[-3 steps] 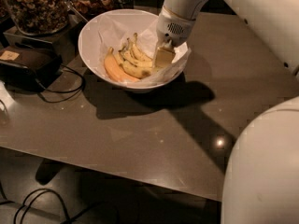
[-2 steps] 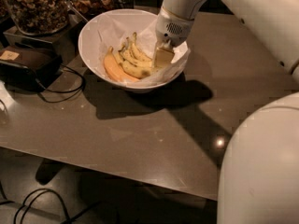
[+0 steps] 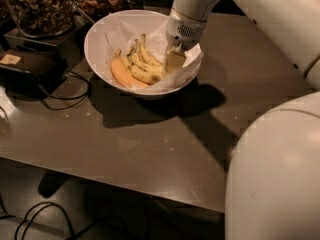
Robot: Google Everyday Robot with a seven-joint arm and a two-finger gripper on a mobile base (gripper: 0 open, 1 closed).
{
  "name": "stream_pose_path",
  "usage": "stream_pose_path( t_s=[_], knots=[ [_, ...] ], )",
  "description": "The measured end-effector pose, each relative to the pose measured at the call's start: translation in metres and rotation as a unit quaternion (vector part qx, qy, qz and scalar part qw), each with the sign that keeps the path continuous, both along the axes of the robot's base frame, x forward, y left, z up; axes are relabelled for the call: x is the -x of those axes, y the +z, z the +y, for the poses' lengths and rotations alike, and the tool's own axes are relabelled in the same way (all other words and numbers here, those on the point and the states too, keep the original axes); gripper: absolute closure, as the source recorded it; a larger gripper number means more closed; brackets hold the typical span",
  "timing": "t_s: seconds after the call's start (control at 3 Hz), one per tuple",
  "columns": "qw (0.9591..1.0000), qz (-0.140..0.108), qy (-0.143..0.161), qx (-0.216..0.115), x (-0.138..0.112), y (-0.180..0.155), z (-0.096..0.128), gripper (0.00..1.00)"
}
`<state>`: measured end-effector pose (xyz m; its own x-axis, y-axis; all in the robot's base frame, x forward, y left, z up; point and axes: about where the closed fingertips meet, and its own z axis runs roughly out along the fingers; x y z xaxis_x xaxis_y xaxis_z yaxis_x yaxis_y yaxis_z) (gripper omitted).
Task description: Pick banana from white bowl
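One pale parallel-jaw gripper [image 3: 174, 62] hung low inside the large glossy white bowl [image 3: 100, 39], its opening not discernible. The long speckled yellow banana [image 3: 146, 76] lay just left of it. A good grasp would straddle its middle squarely.

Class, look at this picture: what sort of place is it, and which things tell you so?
Probably a snack corner or kitchen area: glass jars of nuts stand behind a white bowl of bananas on a brown table. The robot's tool is down inside the bowl, beside the bananas.
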<state>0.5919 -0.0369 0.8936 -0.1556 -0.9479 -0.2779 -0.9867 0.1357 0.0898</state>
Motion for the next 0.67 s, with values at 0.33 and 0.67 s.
stream_pose_path(
  t_s=[0.33,0.67],
  knots=[
    [1.0,0.0,0.0,0.0,-0.0002,0.0008,-0.0002,0.56],
    [1.0,-0.001,0.004,0.004,-0.0016,-0.0009,0.001,0.75]
  ],
)
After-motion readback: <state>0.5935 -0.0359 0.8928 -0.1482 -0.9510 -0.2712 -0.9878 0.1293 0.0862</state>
